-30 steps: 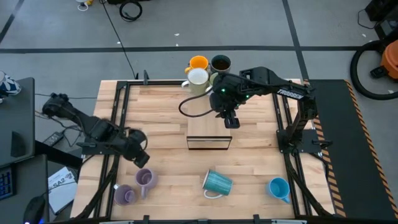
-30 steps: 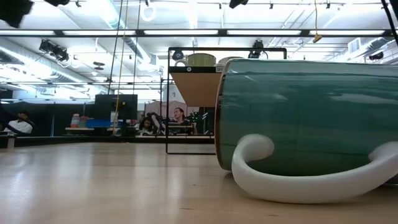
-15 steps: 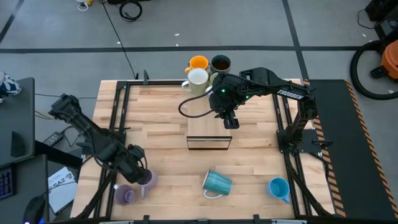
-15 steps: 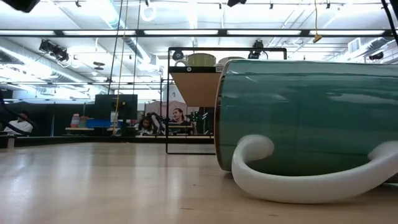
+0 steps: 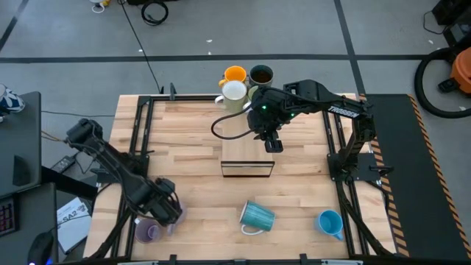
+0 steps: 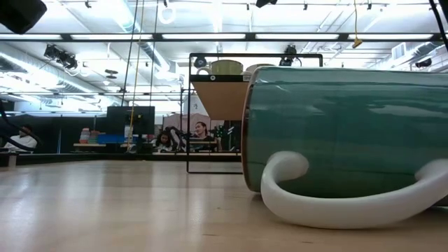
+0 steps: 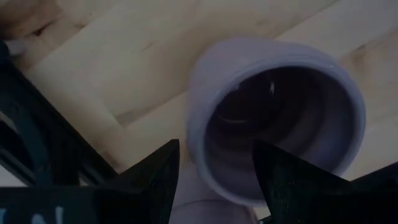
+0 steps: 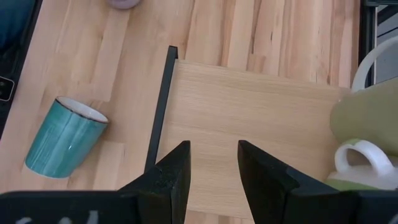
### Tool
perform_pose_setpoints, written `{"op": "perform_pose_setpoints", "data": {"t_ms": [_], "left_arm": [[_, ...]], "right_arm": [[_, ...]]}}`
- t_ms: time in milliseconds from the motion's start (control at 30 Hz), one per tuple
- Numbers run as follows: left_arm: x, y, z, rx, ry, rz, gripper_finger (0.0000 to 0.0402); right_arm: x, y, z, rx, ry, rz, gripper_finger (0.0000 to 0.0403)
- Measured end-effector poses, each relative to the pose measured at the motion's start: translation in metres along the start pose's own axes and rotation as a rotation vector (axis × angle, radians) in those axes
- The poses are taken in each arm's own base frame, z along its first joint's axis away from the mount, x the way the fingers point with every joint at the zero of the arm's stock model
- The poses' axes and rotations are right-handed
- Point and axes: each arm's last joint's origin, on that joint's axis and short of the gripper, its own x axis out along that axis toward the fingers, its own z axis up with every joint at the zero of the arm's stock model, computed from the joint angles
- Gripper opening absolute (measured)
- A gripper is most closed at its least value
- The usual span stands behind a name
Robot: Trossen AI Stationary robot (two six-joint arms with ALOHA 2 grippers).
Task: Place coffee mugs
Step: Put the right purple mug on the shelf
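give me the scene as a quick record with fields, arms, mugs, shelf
left hand: open, fingers straddling the rim of a lilac mug at the table's near left corner
right hand: over the wooden shelf, holding nothing
second lilac mug: beside the first
ribbed teal mug: on its side, near centre
blue mug: near right
orange mug: far edge, with other mugs

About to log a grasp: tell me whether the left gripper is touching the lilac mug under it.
Cannot tell. In the left wrist view the open left gripper has one of its fingers outside the lilac mug and the other overlapping its mouth, but neither contact nor gap shows plainly.
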Motion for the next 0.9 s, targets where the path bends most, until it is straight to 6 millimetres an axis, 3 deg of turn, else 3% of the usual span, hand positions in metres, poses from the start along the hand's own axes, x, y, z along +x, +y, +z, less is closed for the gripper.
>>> {"op": "perform_pose_setpoints", "data": {"t_ms": [267,567,900], "left_arm": [[0.013,-0.008,-0.002,-0.158,0.008,0.029,0.0210],[0.024,-0.013,-0.003,-0.183,0.009,0.060,0.0205],[0.028,-0.015,0.000,-0.181,-0.003,0.067,0.0120]], "right_arm": [[0.000,0.000,0.000,0.000,0.001,-0.001,0.0138],[0.000,0.000,0.000,0.000,0.001,-0.001,0.0138],[0.000,0.000,0.000,0.000,0.001,-0.001,0.0138]]}}
